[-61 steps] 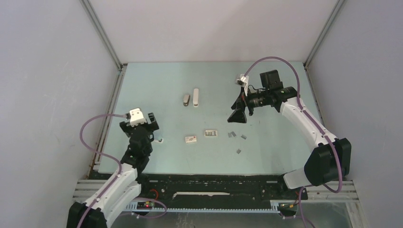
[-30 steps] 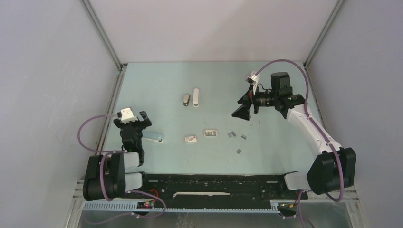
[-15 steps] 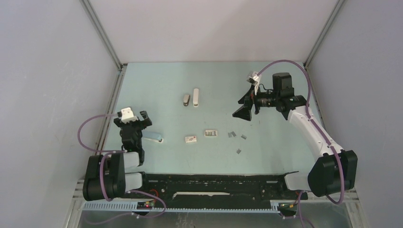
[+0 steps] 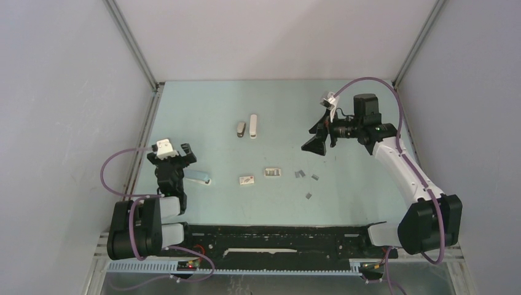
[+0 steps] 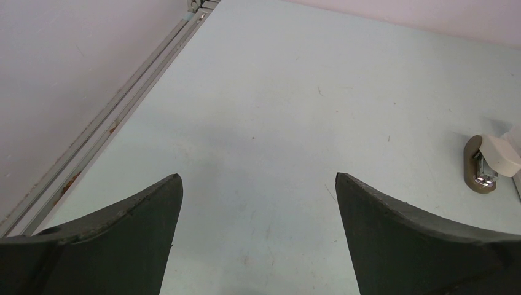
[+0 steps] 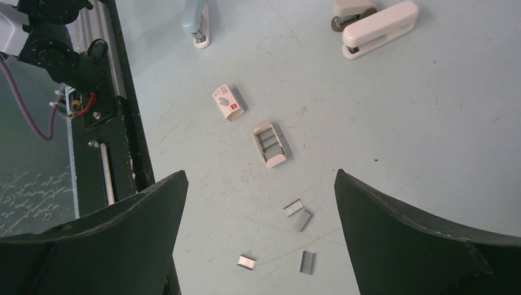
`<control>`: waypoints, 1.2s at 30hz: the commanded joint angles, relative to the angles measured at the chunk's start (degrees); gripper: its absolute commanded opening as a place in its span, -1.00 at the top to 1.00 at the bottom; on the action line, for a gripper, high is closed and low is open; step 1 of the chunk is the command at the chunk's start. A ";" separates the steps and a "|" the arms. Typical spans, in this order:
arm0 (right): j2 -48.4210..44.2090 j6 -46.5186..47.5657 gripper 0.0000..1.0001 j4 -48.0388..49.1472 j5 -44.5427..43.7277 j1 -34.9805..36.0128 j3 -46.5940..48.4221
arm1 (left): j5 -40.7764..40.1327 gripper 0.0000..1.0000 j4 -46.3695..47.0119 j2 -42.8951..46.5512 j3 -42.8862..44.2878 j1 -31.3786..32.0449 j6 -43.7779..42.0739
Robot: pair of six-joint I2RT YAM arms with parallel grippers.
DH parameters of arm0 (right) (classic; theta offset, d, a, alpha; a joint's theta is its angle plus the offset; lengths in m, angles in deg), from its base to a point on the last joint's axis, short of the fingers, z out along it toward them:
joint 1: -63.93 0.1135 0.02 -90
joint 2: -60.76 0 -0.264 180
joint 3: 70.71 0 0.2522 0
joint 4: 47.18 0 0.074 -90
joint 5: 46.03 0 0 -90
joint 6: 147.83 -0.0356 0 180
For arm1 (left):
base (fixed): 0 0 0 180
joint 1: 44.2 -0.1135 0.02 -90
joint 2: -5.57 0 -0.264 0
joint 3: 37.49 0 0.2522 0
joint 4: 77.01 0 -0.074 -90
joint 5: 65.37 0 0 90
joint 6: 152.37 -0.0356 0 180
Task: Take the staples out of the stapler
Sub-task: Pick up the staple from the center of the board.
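So at that point your left gripper [image 5: 257,179] had its fingers spread wide with nothing between them, and it was pointing out across the left side of the table [image 4: 203,104]. Your right gripper [image 6: 259,175] was the same deal: fingers wide apart, empty, held up above the right half of the table and looking down on it.

The stapler [image 4: 241,128] was lying on the table toward the far middle, just beside the slim white stapler [image 4: 252,126], on its left in the top view. I couldn't tell if the two were actually touching. It was well apart from both of your grippers.

A few loose staples [image 6: 293,207] were scattered on the table under your right gripper, four little strips in the right wrist view. Near them sat an open box [image 6: 270,143] with strips inside and a closed printed box [image 6: 228,102]. The light blue stapler [image 4: 198,178] lay near your left gripper.
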 commanded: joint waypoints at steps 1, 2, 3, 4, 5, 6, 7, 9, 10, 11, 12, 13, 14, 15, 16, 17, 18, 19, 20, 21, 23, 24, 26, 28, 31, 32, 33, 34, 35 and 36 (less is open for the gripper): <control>-1.07 -1.12 -0.99 2.15 -0.75 -0.98 0.01 | 0.06 -1.00 1.25 0.11 2.69 0.21 -0.86; -1.00 -1.24 -0.99 2.30 -1.13 -1.05 0.02 | 0.07 -1.00 1.25 0.11 2.70 0.23 -0.80; -0.88 -1.39 -0.99 2.46 -1.41 -1.06 0.01 | 0.00 -1.00 1.27 0.11 2.70 0.22 -0.81; -0.67 -1.63 -0.99 2.64 -1.69 -1.05 0.02 | 0.00 -1.00 1.31 0.11 2.70 0.23 -0.82; -0.50 -1.86 -0.99 2.75 -1.91 -0.99 0.00 | 0.01 -1.00 1.29 0.15 2.69 0.26 -0.81; -0.27 -1.94 -0.99 2.88 -2.07 -0.94 -0.04 | 0.02 -1.00 1.23 0.12 2.66 0.23 -0.82; -0.08 -2.02 -0.99 2.93 -2.17 -0.98 0.01 | 0.02 -1.00 1.27 0.19 2.66 0.24 -0.82; 0.21 -2.13 -0.99 3.04 -2.37 -0.98 0.02 | 0.01 -1.00 1.23 0.09 2.70 0.23 -0.82; 0.43 -2.19 -0.99 3.07 -2.53 -0.98 0.00 | 0.05 -1.00 1.20 0.09 2.65 0.25 -0.82; 0.46 -2.21 -0.99 3.08 -2.56 -0.95 0.02 | 0.00 -1.00 1.24 0.11 2.68 0.28 -0.82; 0.50 -2.26 -0.99 3.13 -2.57 -0.96 -0.03 | 0.00 -1.00 1.24 0.11 2.70 0.23 -0.82; 0.52 -2.29 -0.99 3.15 -2.60 -0.98 0.01 | 0.01 -1.00 1.25 0.11 2.70 0.21 -0.82; 0.57 -2.41 -0.99 3.16 -2.69 -0.98 -0.04 | 0.04 -1.00 1.24 0.11 2.66 0.26 -0.82; 0.64 -2.39 -0.99 3.15 -2.74 -0.92 -0.02 | 0.00 -1.00 1.24 0.10 2.70 0.25 -0.82; 0.60 -2.39 -0.99 3.20 -2.74 -0.98 -0.01 | 0.01 -1.00 1.26 0.11 2.64 0.23 -0.78; 0.63 -2.39 -0.99 3.24 -2.79 -0.98 -0.01 | 0.00 -1.00 1.25 0.11 2.65 0.23 -0.81; 0.76 -2.41 -0.99 3.24 -2.79 -0.98 -0.03 | -0.01 -1.00 1.23 0.11 2.68 0.28 -0.78; 0.77 -2.39 -0.99 3.22 -2.83 -0.97 0.01 | 0.04 -1.00 1.21 0.11 2.70 0.28 -0.81; 0.78 -2.39 -0.99 3.16 -2.84 -0.98 0.00 | 0.02 -1.00 1.24 0.11 2.66 0.25 -0.82; 0.79 -2.39 -0.99 3.15 -2.83 -0.98 -0.06 | 0.00 -1.00 1.25 0.09 2.63 0.23 -0.82; 0.77 -2.41 -0.99 3.15 -2.83 -0.96 0.02 | 0.01 -1.00 1.25 0.10 2.70 0.25 -0.82; 0.81 -2.39 -0.99 3.15 -2.81 -0.92 -0.04 | 0.00 -1.00 1.26 0.10 2.65 0.23 -0.82; 0.74 -2.39 -0.99 3.15 -2.75 -1.05 -0.01 | 0.01 -1.00 1.24 0.09 2.69 0.27 -0.82; 0.65 -2.39 -0.99 3.09 -2.70 -1.01 0.02 | 0.00 -1.00 1.26 0.14 2.65 0.23 -0.82; 0.46 -2.39 -0.99 3.06 -2.62 -1.07 0.02 | 0.03 -1.00 1.25 0.14 2.65 0.27 -0.82; 0.43 -2.39 -0.99 3.06 -2.57 -1.07 -0.05 | 0.06 -1.00 1.24 0.13 2.65 0.24 -0.82; 0.35 -2.39 -0.99 3.07 -2.50 -1.01 -0.01 | 0.00 -1.00 1.25 0.09 2.68 0.27 -0.82; 0.40 -2.39 -0.99 3.06 -2.51 -1.11 0.02 | 0.00 -1.00 1.24 0.12 2.65 0.26 -0.82; 0.36 -2.41 -0.99 3.06 -2.48 -1.14 0.00 | -0.01 -1.00 1.23 0.14 2.65 0.26 -0.80; 0.26 -2.41 -0.99 3.06 -2.48 -1.16 -0.03 | -0.01 -1.00 1.27 0.13 2.67 0.22 -0.82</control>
